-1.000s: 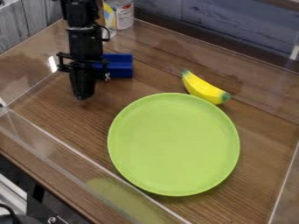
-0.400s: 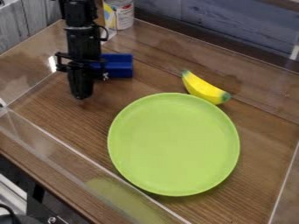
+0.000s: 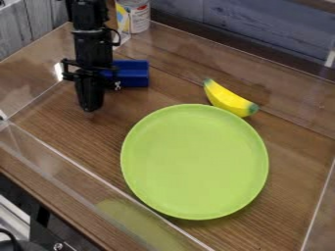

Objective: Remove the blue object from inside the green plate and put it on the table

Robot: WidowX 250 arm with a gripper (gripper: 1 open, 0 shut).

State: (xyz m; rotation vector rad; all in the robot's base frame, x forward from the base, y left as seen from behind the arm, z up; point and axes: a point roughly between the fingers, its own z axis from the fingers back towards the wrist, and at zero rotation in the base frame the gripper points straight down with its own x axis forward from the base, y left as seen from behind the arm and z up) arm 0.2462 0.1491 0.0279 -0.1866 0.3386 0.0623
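Tool point(image 3: 92, 104) partly hides blue object point(image 3: 132, 74); fingertips indistinct.

Moderately bright, soft light falls over the tabletop point(image 3: 78, 132), with a pale sheen along its far-left stretch and only faint, soft-edged shadows. The green plate point(image 3: 194, 162) looks evenly lit, without a strong highlight. The picture is small and slightly soft, with fine detail lost in the dark gripper point(image 3: 92, 106).
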